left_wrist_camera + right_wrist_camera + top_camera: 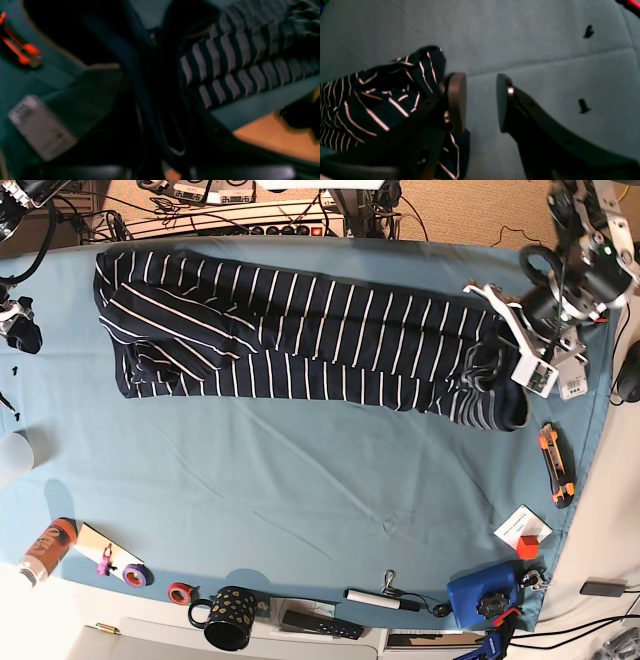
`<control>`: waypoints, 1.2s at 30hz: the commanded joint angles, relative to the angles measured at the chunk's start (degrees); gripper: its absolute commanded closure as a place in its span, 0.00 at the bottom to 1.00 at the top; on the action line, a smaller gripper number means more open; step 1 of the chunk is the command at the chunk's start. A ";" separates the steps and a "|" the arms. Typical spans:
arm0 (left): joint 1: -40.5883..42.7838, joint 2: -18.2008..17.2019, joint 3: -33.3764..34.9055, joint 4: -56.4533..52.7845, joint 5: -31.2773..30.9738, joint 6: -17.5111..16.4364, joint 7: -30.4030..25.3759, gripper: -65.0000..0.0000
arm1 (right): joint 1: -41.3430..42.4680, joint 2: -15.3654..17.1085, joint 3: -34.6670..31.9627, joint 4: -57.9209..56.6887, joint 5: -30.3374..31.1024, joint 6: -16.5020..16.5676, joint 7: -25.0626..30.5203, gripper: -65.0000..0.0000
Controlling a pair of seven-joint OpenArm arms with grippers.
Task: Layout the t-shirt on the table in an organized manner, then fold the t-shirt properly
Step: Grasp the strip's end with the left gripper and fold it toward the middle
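While the t-shirt (300, 340) lay stretched in a long folded band across the far half of the table (300, 480), the left gripper (520, 375) sat at its bunched end on the base view's right, jaws nearly together; the blurred left wrist view showed dark fabric between them, so it seemed pinched on the cloth. At the opposite end the right gripper (481, 102) hung just beside the shirt's rumpled corner, its round pads (457, 100) moderately apart with only bare teal cloth between them, holding nothing. An orange utility knife (555, 465) lay near the table's right edge, a spotted mug (228, 615) along the near edge
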 commanded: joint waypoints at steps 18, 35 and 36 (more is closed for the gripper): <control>-5.14 12.11 34.84 -4.48 27.08 9.46 -2.82 1.00 | 2.73 -2.16 0.33 0.92 0.72 0.06 1.38 0.68; -11.28 22.29 45.11 -19.15 39.89 16.31 -0.85 1.00 | 2.73 -2.14 0.33 0.92 0.72 0.06 1.49 0.68; -11.26 22.36 45.11 -19.39 39.85 16.41 -1.31 1.00 | 2.75 -2.16 0.33 0.92 0.70 0.06 1.49 0.68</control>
